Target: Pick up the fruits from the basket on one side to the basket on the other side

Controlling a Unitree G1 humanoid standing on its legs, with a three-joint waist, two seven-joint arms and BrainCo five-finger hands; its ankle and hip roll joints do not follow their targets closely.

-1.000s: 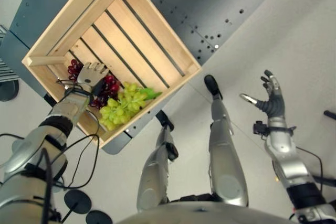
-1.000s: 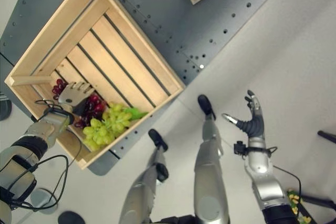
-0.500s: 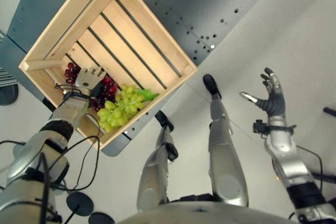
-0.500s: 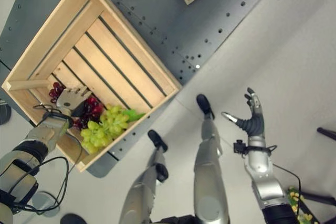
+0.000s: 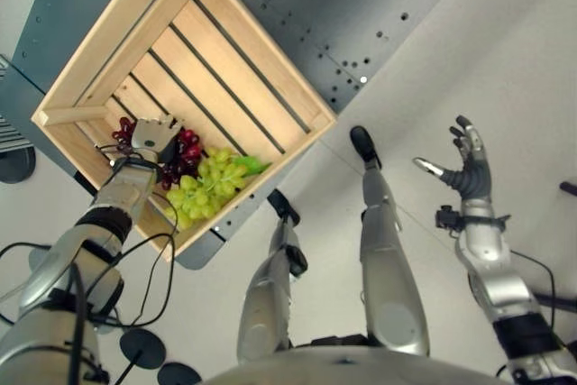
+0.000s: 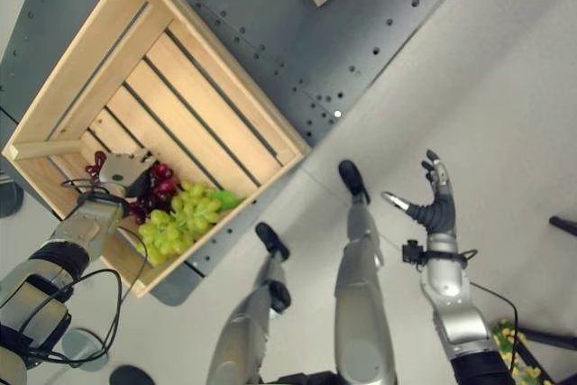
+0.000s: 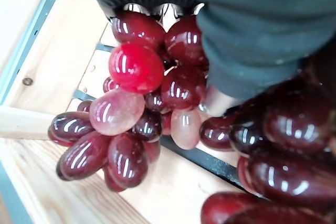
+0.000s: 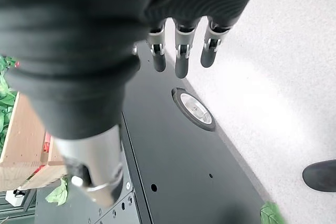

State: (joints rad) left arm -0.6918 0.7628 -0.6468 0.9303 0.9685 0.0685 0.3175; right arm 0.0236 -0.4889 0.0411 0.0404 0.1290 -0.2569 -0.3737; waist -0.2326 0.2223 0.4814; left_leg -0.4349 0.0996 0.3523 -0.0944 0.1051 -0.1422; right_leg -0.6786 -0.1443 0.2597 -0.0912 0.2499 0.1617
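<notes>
Left hand (image 5: 151, 139) sits on the red grapes (image 7: 131, 103) in the near corner of the wooden crate (image 5: 243, 15); fingers curled into the bunch. Green grapes (image 5: 206, 188) touch alongside. Likely soft, loose-jointed, slippery: grasp near the stem. Right hand (image 5: 464, 164) hangs spread, idle.
</notes>
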